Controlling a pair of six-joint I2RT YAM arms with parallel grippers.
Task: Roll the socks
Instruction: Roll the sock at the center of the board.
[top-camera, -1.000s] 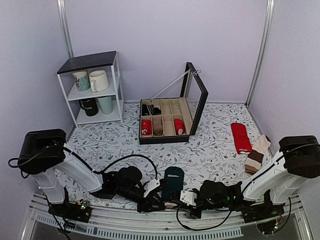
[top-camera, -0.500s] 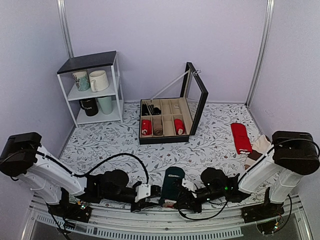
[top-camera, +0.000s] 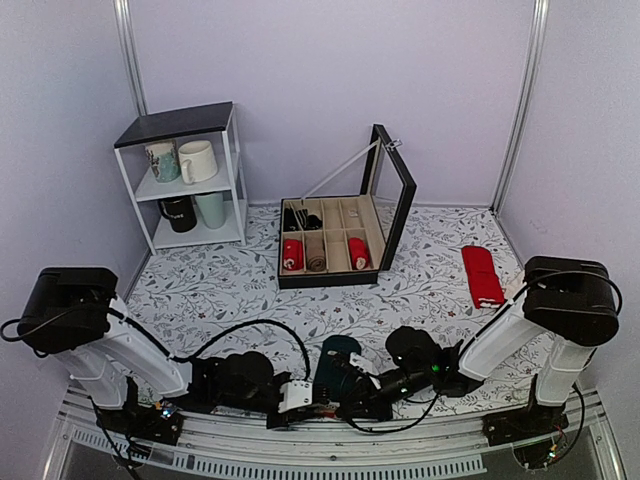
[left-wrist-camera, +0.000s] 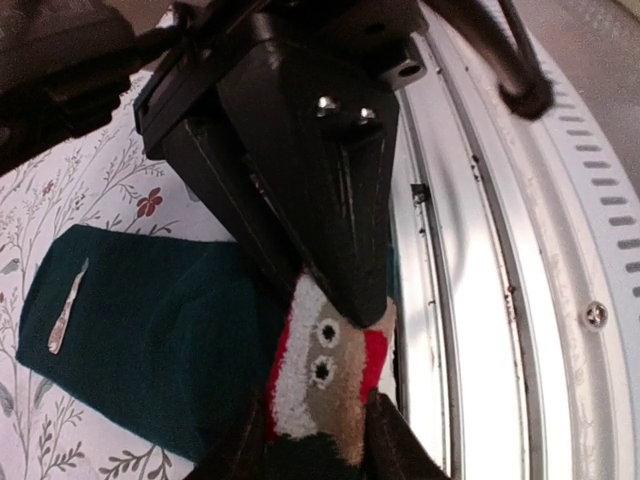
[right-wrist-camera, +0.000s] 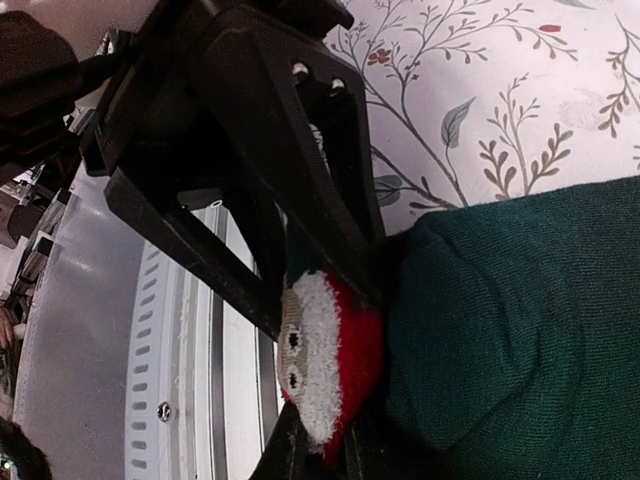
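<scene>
Moved since earlier: your right arm is reaching further left than a second ago, its forearm now lying low over the floral cloth (top-camera: 220, 290), and the socks (top-camera: 340, 352) are sitting slightly further left.
Socks' place: they are lying on the cloth at the near edge, between your two arms and just beyond the metal rail (left-wrist-camera: 480, 300). Their rounded far end is lying flat and pointing to the far side.
Near end: a fuzzy patch (left-wrist-camera: 325, 370) of red, white and brown with two small eyes is rising from the teal fabric, and both grippers are meeting on it.
Right gripper (right-wrist-camera: 322, 455): coming in from the right, its jaws are pinching tight on the socks at the edge of the patch.
Left gripper (left-wrist-camera: 318, 452): its jaws are standing part-way apart with the patch between them. You cannot tell whether they are pressing on it.
Far side: an organiser box (top-camera: 330, 281) is sitting with its lid up, well apart from the socks. Red socks (top-camera: 482, 277) are lying at the far right, and a white shelf (top-camera: 180, 122) holding mugs is standing at the far left.
</scene>
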